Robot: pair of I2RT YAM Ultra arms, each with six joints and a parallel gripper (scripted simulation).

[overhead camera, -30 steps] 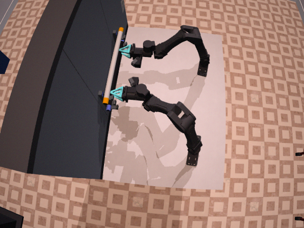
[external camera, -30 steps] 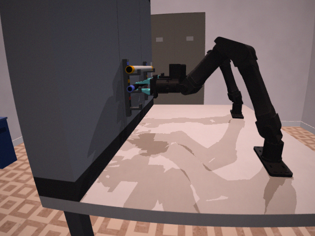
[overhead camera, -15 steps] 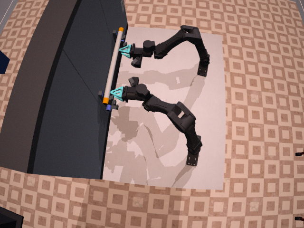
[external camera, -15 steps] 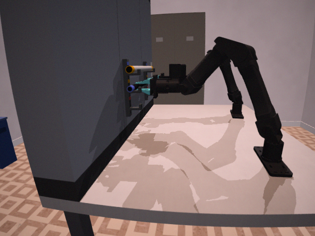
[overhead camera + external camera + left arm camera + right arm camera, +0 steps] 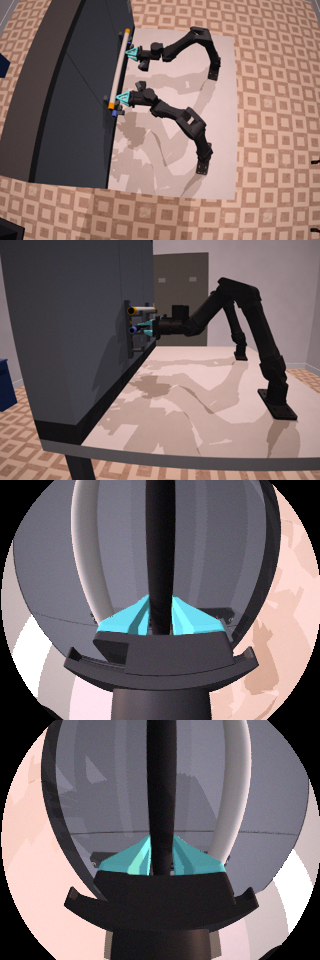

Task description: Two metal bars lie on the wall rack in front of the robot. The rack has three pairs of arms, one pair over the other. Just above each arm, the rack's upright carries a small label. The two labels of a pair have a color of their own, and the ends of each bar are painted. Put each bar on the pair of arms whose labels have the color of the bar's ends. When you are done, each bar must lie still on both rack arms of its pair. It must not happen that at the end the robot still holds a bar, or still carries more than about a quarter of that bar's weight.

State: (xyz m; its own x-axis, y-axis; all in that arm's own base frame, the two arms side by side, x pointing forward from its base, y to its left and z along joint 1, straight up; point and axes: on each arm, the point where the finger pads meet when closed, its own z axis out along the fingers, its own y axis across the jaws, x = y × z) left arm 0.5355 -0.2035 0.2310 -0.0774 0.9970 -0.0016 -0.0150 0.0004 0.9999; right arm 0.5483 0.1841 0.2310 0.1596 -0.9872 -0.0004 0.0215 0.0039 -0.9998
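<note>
The white bar with orange ends (image 5: 118, 69) (image 5: 144, 309) (image 5: 85, 530) (image 5: 237, 780) lies on the rack's top arms, under the blue label (image 5: 130, 304). The dark bar with blue ends (image 5: 114, 113) (image 5: 133, 329) (image 5: 160, 540) (image 5: 161, 780) is level with the middle arms, under the yellow-orange label (image 5: 131, 322); whether it rests on them is unclear. The left gripper (image 5: 116, 97) (image 5: 139, 328) (image 5: 161, 601) and right gripper (image 5: 125, 52) (image 5: 162, 841) are both shut on the dark bar. The right one is mostly hidden in the exterior view.
The rack upright (image 5: 128, 343) is on the dark wall (image 5: 77, 103) (image 5: 90, 317). The rack's lowest arm (image 5: 142, 348), by the red label (image 5: 131, 339), carries no bar. The white bar runs just above both grippers. The table (image 5: 144, 178) (image 5: 180, 446) is below.
</note>
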